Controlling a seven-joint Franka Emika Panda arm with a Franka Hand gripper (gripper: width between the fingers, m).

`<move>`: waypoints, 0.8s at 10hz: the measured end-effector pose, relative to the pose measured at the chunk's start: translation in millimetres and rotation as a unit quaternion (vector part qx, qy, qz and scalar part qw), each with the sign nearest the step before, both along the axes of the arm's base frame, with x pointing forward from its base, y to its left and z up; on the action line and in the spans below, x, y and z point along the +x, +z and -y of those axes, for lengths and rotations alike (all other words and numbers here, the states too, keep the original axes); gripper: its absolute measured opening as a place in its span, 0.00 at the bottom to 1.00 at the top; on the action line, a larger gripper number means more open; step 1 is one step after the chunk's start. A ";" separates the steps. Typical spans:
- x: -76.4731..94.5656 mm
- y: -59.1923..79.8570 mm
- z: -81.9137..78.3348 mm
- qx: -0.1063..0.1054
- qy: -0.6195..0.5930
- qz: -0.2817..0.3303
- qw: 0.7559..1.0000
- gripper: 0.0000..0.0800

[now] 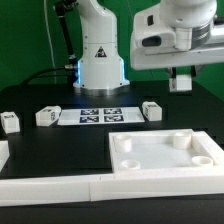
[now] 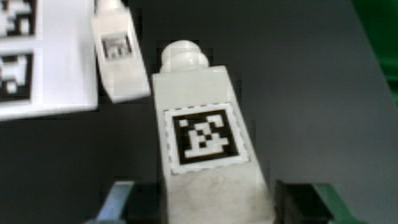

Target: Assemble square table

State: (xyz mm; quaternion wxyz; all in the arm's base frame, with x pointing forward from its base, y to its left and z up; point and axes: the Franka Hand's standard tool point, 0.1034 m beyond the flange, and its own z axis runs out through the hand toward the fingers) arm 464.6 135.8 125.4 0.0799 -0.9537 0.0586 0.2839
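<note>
The white square table top (image 1: 165, 152), a tray with a raised rim and round sockets, lies at the front on the exterior view's right. My gripper (image 1: 181, 84) hangs in the air above its far right corner, shut on a white leg block (image 1: 181, 80). In the wrist view this leg (image 2: 203, 125) sticks out from between my fingers (image 2: 121, 200), its black-white tag facing the camera. My gripper (image 2: 222, 205) holds its upper end. Three other leg blocks lie on the black table: one (image 1: 10, 122), a second (image 1: 47, 117), and a third (image 1: 151, 110).
The marker board (image 1: 98, 115) lies flat in front of the robot base (image 1: 100, 60); it also shows in the wrist view (image 2: 36, 60) beside a leg block (image 2: 116, 55). Long white border bars (image 1: 60, 185) run along the front edge.
</note>
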 end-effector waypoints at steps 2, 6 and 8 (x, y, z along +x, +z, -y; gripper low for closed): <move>41.3 33.4 19.5 0.018 0.014 0.074 0.997 0.36; 78.4 58.9 23.9 -0.007 0.016 0.251 0.968 0.36; 85.2 59.8 25.2 -0.011 0.011 0.312 0.950 0.36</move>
